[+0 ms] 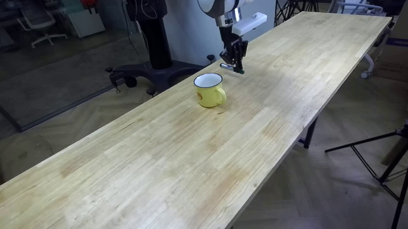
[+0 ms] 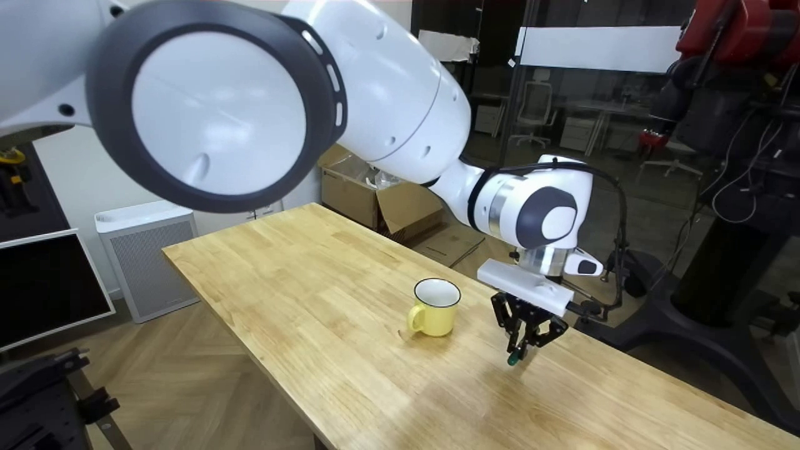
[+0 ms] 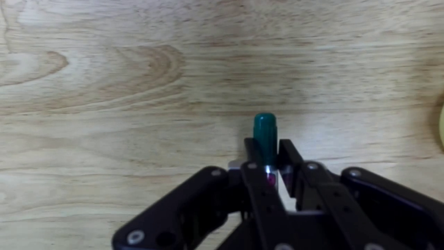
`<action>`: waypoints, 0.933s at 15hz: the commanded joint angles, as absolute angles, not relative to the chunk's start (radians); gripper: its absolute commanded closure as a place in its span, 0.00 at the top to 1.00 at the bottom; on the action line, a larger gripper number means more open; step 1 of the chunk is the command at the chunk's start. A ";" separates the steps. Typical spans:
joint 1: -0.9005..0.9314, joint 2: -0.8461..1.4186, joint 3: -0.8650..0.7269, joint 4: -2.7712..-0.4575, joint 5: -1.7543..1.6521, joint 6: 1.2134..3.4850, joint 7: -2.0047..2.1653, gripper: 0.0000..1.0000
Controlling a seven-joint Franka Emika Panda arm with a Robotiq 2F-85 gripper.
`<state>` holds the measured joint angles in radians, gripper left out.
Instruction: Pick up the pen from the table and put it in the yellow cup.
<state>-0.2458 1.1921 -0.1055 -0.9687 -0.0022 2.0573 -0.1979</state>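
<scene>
Now my end effector [image 3: 268, 146] pinches the pen [image 3: 265, 130], which lies nearly flat, not upright. In an exterior view, the yellow cup [image 1: 209, 92] stands left and nearer, so I'd likely swing that way.

Table [image 1: 178, 161] brightly lit, pale sheen; background [image 1: 64, 64] dim; wrist view slightly soft

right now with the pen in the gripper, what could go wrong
The pen is held far from upright, so it might land across the yellow cup instead of dropping in. The gripper pinches it near its green end, so the longer part on the far side could make it twist or slip. The gripper also looks low, so going sideways without lifting might knock the cup.
</scene>
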 commanded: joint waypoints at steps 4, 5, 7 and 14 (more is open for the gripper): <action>-0.142 1.008 -0.129 -1.159 -0.012 2.013 -0.084 0.05; -0.126 0.974 -0.130 -1.198 -0.011 2.006 -0.068 0.05; -0.099 0.895 -0.128 -1.298 -0.004 1.993 -0.034 0.05; -0.021 0.656 -0.131 -1.625 -0.047 2.118 0.138 0.05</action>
